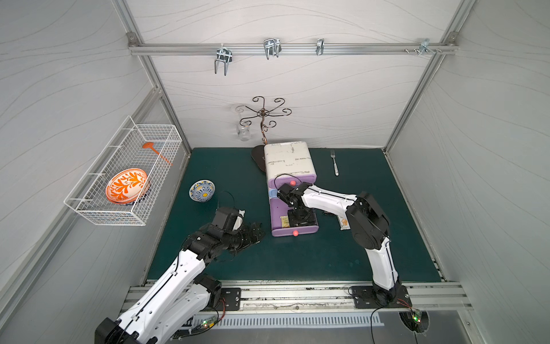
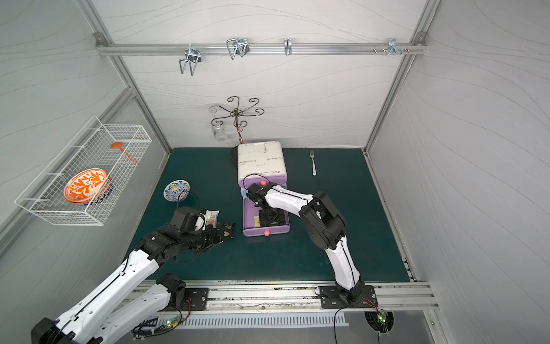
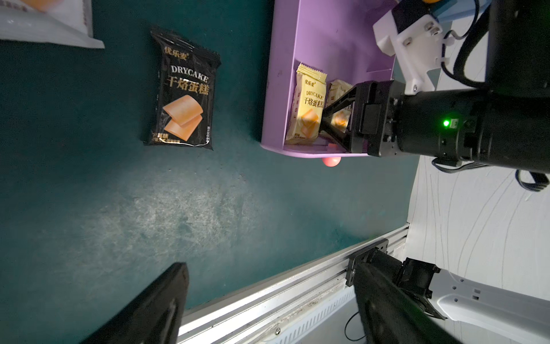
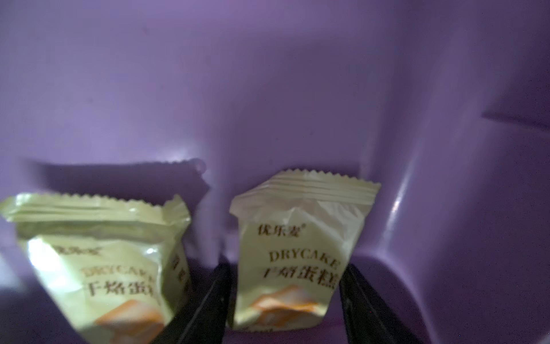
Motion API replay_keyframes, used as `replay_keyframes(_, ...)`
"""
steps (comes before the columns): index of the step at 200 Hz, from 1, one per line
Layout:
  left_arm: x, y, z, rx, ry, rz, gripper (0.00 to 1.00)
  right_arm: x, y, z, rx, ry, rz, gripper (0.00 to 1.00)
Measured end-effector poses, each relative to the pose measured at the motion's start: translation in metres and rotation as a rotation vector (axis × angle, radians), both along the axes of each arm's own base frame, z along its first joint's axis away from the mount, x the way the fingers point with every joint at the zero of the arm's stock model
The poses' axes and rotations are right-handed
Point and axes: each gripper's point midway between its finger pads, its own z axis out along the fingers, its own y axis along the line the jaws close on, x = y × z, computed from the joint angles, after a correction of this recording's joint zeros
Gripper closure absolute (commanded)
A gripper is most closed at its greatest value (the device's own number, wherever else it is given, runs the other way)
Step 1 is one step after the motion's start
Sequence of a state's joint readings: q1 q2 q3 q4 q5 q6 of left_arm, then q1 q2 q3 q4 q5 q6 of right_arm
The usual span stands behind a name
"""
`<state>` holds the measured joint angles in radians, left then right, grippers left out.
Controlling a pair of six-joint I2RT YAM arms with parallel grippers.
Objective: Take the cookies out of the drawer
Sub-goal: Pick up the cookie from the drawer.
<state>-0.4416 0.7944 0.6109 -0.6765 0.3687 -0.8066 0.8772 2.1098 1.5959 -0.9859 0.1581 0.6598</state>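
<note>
Blue patterned bowl (image 1: pixel 202 190) and fork (image 1: pixel 334 162) on green mat (image 1: pixel 297 259); orange plate (image 1: pixel 127 185) in wall-mounted wire basket (image 1: pixel 110 216).

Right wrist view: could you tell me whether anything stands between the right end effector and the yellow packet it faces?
Nothing visible does. The right end effector straddles the pale yellow packet inside the purple plastic drawer; the second yellow packet lies beside it.

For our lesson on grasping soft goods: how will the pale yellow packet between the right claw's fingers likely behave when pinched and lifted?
The yellow packet looks puffy and creased, so it probably dents under the right claw. Small and thin-wrapped, it is likely light. Its shiny wrapper may slip.
</note>
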Motion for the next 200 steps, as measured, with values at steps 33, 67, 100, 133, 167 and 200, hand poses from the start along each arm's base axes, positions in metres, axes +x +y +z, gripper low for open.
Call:
replay_keyframes(33, 0.001, 0.001, -0.001, 0.008, -0.003, 0.004, 0.08, 0.001, 0.001, -0.001, -0.002, 0.001, 0.006, 0.54)
replay_keyframes(67, 0.002, 0.002, -0.004, 0.018, 0.007, 0.007, 0.08, 0.002, 0.000, -0.001, -0.008, -0.006, 0.012, 0.62)
replay_keyframes(100, 0.002, 0.002, -0.006, 0.024, 0.015, 0.008, 0.08, 0.004, -0.002, 0.001, -0.014, -0.017, 0.020, 0.63)
replay_keyframes(133, 0.002, 0.002, -0.006, 0.025, 0.017, 0.008, 0.08, 0.008, -0.004, 0.005, -0.013, -0.032, 0.030, 0.63)
replay_keyframes(167, 0.002, 0.002, -0.007, 0.027, 0.018, 0.006, 0.08, 0.015, -0.003, 0.025, 0.019, -0.076, 0.039, 0.64)
replay_keyframes(200, 0.002, 0.002, -0.007, 0.030, 0.017, 0.002, 0.08, 0.017, -0.002, 0.052, 0.064, -0.109, 0.045, 0.63)
